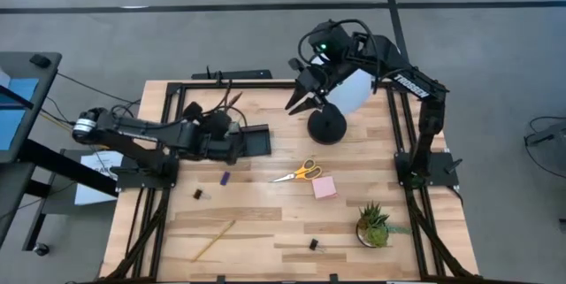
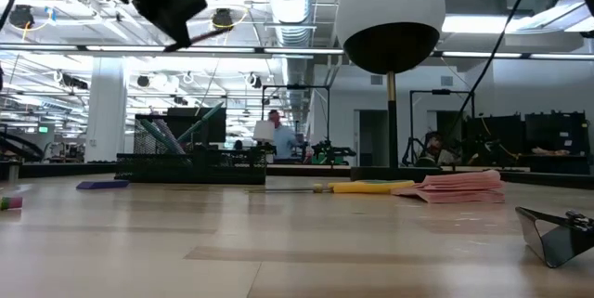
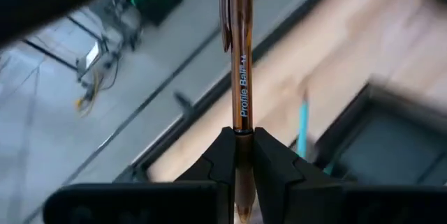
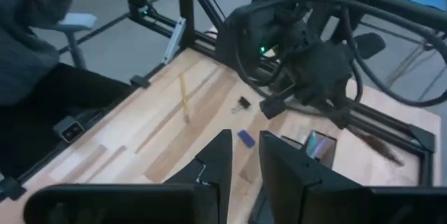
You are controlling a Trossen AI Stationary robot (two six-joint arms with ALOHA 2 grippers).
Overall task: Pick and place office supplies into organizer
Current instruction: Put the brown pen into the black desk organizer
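On the wooden table (image 1: 265, 222), listed by size: a white globe lamp (image 1: 349, 89) on a round black base (image 1: 325, 126) near the far edge; the left arm, reaching in from the left side, its left gripper (image 3: 243, 155) pinched shut on a brown pen (image 3: 239, 63) directly over the black organizer (image 1: 252, 141), which sits left of centre with a teal pen (image 3: 302, 123) standing in one compartment (which one cannot be told); the right arm, raised at the far edge beside the lamp, its right gripper (image 4: 243, 155) holding nothing, fingers parted by a narrow gap; a small green potted plant (image 1: 373, 224) at the near right; yellow-handled scissors (image 1: 299, 172) lying near the middle, well apart from the organizer; a pink sticky-note pad (image 1: 324, 187) just beside the scissors on the near side; a yellow pencil (image 1: 214, 240) lying diagonally toward the near left; a small blue piece (image 1: 225, 178) just on the near side of the organizer; one tiny black clip (image 1: 198, 194) near that piece and a second black clip (image 1: 313, 243) near the front edge, between pencil and plant
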